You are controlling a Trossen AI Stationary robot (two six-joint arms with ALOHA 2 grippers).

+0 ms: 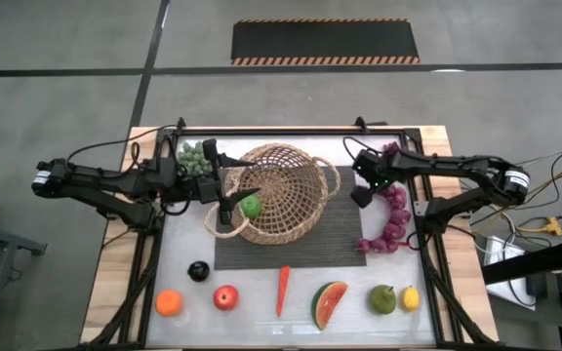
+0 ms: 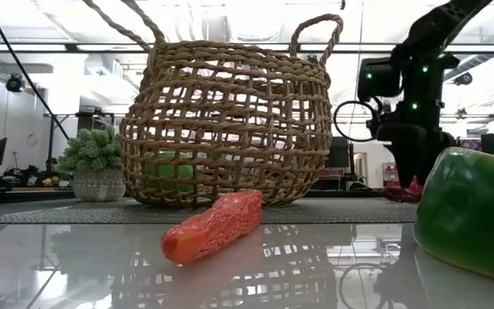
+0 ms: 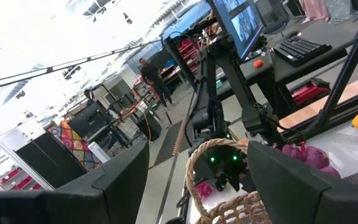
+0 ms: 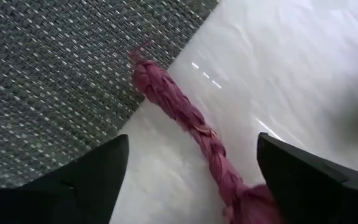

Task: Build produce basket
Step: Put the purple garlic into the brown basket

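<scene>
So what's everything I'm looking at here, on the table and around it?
basket: one, tan wicker, on the dark mat mid-table
mat: one, dark ribbed, under the basket
green apple: one, inside the basket
green potted plant: one, far left corner
purple onions: one long braided string, right of the mat
plum: one, dark, near row
orange: one, near left
red apple: one, near row
carrot: one, orange-red
watermelon slice: one
pear: one, green
lemon: one, yellow
left gripper: fingers open, over the basket's left rim
right gripper: fingers open, above the purple onions
</scene>
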